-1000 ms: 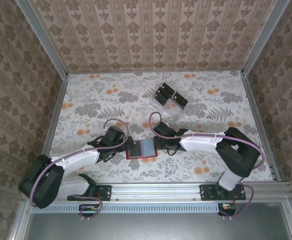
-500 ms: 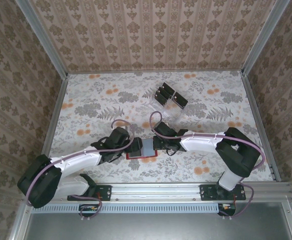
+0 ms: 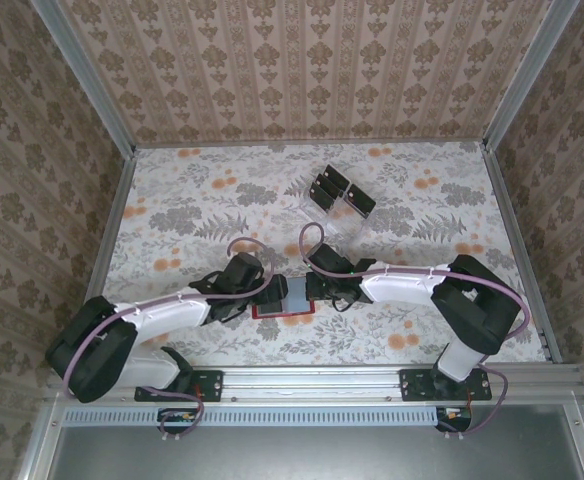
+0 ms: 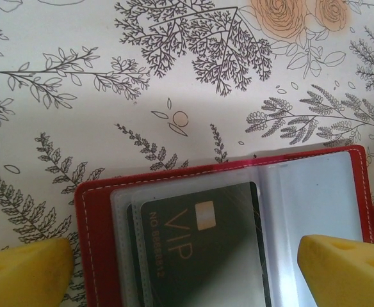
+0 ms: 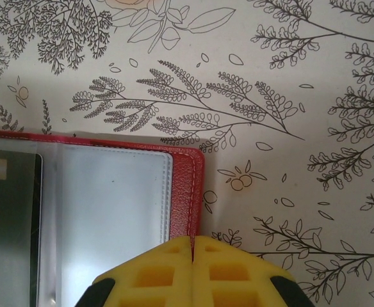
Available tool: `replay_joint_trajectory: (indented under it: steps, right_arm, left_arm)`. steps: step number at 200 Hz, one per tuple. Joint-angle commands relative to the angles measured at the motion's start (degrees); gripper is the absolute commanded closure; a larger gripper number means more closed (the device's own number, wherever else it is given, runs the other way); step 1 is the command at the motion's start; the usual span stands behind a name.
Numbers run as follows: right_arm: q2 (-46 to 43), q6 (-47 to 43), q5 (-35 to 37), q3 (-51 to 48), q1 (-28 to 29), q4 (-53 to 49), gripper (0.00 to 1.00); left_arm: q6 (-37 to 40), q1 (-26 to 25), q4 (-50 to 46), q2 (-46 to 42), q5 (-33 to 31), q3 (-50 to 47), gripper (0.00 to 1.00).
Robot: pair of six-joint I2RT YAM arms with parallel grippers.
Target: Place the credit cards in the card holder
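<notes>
Lying open and flat on the floral desk [image 3: 172, 215], just beyond the arm bases, the red card holder [image 3: 284, 300] sits between the two wrists. The left tool [image 4: 187, 272] hangs over it with its yellow fingers [image 4: 24, 275] spread wide apart. In the left wrist view, one finger is off the holder's red edge above the desk and the other is over the clear sleeve near the opposite edge. Between them a black card [image 4: 200, 246], marked VIP in gold with a small pale chip, lies tucked inside a clear sleeve of the holder. The right tool [image 5: 192, 265] has its yellow pads pressed together with no card between them. Its tip is over the holder's red border, beside a clear pocket with pale lining; whether it touches the leather I cannot tell. Farther back, well apart from the holder, a clear tray [image 3: 347, 225] holds the other credit cards [image 3: 332, 190], their black faces turned up.
</notes>
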Motion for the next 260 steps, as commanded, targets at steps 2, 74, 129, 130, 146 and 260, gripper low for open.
replay_joint_trajectory:
  steps: [2,74,129,130,146,260]
  right_arm:
    - [0.1,0.9,-1.8,-1.0,-0.2,0.9,1.0]
    - [0.6,2.3,-5.2,-3.3,-1.9,5.4,1.0]
    - [-0.7,3.5,-8.5,-5.9,-4.4,9.6,1.0]
    - [-0.8,3.5,-8.5,-5.9,-4.5,9.6,1.0]
    - [-2.7,3.5,-8.7,-6.7,-5.7,9.8,1.0]
    - [-12.7,7.4,-8.7,-17.0,-12.9,14.2,1.0]
  left_arm:
    - [-0.1,-0.2,3.7,1.9,3.0,1.2,0.0]
    - [-1.2,-1.4,5.2,-4.6,2.9,2.0,0.0]
    - [-3.2,-5.2,10.3,-6.7,2.8,3.4,0.0]
    - [-3.2,-5.3,10.3,-6.6,2.8,3.5,0.0]
    - [-3.5,-6.9,11.7,-4.7,2.4,5.0,0.0]
    - [-8.7,-14.0,23.8,16.0,3.0,10.5,0.0]
